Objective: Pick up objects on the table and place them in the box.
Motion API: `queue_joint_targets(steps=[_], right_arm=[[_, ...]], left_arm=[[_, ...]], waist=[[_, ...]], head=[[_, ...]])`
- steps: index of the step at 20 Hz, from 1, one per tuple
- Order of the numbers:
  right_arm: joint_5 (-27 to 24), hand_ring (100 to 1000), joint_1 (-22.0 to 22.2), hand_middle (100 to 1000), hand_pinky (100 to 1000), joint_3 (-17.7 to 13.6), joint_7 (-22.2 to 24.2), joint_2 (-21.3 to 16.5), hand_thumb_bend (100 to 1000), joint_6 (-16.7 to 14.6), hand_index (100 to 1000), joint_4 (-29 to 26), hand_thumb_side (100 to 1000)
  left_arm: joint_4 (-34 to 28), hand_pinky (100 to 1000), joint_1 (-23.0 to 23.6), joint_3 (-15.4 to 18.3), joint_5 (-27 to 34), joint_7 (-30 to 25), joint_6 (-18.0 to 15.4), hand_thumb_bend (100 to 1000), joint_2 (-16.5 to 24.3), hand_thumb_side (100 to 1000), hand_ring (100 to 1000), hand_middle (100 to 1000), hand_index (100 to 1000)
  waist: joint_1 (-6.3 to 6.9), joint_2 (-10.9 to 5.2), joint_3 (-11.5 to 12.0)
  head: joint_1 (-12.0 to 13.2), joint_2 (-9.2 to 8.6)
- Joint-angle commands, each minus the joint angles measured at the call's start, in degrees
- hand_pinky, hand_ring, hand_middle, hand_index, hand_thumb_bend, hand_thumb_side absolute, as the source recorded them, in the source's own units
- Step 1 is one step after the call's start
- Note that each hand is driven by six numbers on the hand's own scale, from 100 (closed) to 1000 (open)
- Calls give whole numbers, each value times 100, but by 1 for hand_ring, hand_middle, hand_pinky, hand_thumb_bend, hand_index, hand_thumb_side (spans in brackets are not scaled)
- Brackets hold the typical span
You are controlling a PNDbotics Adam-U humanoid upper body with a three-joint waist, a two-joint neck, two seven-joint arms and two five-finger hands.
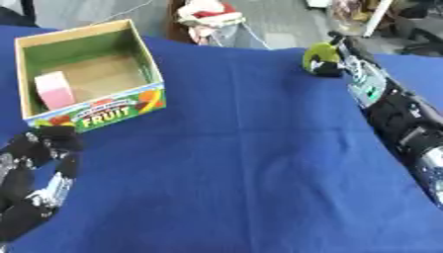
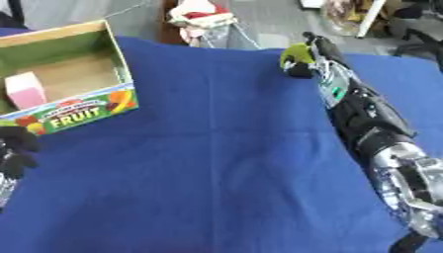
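Observation:
An open cardboard box (image 1: 147,74) with a green inside and "FRUIT" on its front stands at the far left of the blue cloth. A pink block (image 1: 54,90) lies inside it against the left wall. My right arm reaches along the right side to the far edge, where my right hand (image 1: 329,65) is curled round a yellow-green rounded object (image 1: 320,52); dark fingers hide its lower part. My left hand (image 1: 48,143) rests at the lower left, just in front of the box, fingers relaxed and holding nothing.
The blue cloth (image 1: 234,148) covers the table. Beyond the far edge lie a red and white bundle (image 1: 207,15) and other clutter on the floor. My right forearm (image 2: 372,128) lies over the right part of the cloth.

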Motion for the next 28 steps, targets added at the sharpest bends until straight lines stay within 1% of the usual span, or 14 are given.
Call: queue_joint_targets(steps=[1, 2, 4, 5, 9, 10, 12, 13, 14, 15, 18, 20, 24, 28], right_arm=[[-26, 855, -74, 825, 883, 29, -86, -230, 100, -8, 991, -13, 277], [-25, 855, -62, 825, 883, 34, -101, -228, 100, -18, 991, -11, 277], [-10, 850, -33, 803, 878, 42, -136, -226, 100, -21, 983, -3, 163], [5, 847, -17, 793, 875, 46, -156, -225, 100, -15, 978, 3, 144], [67, 833, 37, 722, 864, 49, -275, -215, 100, 10, 936, 6, 139], [81, 826, 47, 679, 858, 47, -315, -214, 100, 17, 916, 0, 134], [117, 802, 63, 592, 842, 41, -435, -214, 100, 24, 867, -29, 119], [140, 784, 70, 539, 828, 34, -536, -216, 100, 37, 818, -53, 106], [162, 778, 77, 521, 824, 24, -659, -217, 100, 52, 801, -82, 101], [180, 754, 83, 463, 807, 12, -795, -219, 100, 66, 743, -111, 100], [213, 723, 102, 397, 786, -20, -1229, -218, 100, 109, 660, -193, 100], [218, 685, 111, 323, 762, -34, -1468, -217, 100, 118, 572, -232, 100], [169, 633, 137, 239, 736, -66, -1912, -208, 100, 147, 472, -305, 100], [121, 610, 162, 201, 726, -60, -2142, -196, 100, 110, 425, -402, 100]], left_arm=[[-104, 511, -18, 35, -10, 4, -11, 225, 85, 467, 633, 634, 771], [-104, 511, -18, 32, -10, 1, -12, 225, 84, 467, 633, 634, 771], [-103, 512, -21, 28, -12, -8, -16, 224, 84, 468, 633, 634, 771], [-105, 512, -23, 28, -11, -10, -18, 224, 84, 467, 633, 633, 771], [-104, 512, -22, 23, -10, -18, -24, 222, 86, 469, 632, 633, 771], [-104, 512, -22, 22, -10, -20, -26, 222, 87, 469, 632, 633, 772], [-105, 512, -22, 23, -10, -19, -28, 221, 87, 468, 632, 633, 772], [-105, 512, -22, 23, -10, -19, -28, 219, 87, 468, 632, 633, 772], [-105, 512, -23, 22, -11, -19, -28, 218, 88, 468, 632, 633, 772], [-105, 512, -23, 20, -13, -20, -27, 216, 88, 469, 632, 633, 772], [-105, 512, -26, 23, -16, -16, -26, 215, 88, 468, 632, 633, 771], [-105, 512, -28, 21, -16, -15, -25, 215, 89, 468, 631, 633, 771], [-105, 512, -34, 22, -15, -15, -24, 212, 88, 468, 630, 633, 771], [-102, 512, -35, 24, -17, -11, -18, 203, 87, 470, 630, 633, 771]], waist=[[43, -89, 1], [47, -86, 3], [59, -78, 15], [66, -74, 23], [89, -57, 41], [93, -53, 43], [100, -48, 46], [102, -47, 48], [103, -45, 50], [103, -45, 52], [102, -45, 55], [99, -47, 58], [93, -49, 65], [89, -52, 64]], head=[[0, 29], [-3, 40], [-12, 83], [-16, 106], [-26, 180], [-27, 195], [-29, 216], [-30, 221], [-32, 224], [-35, 226], [-36, 221], [-36, 220], [-41, 215], [-36, 214]])
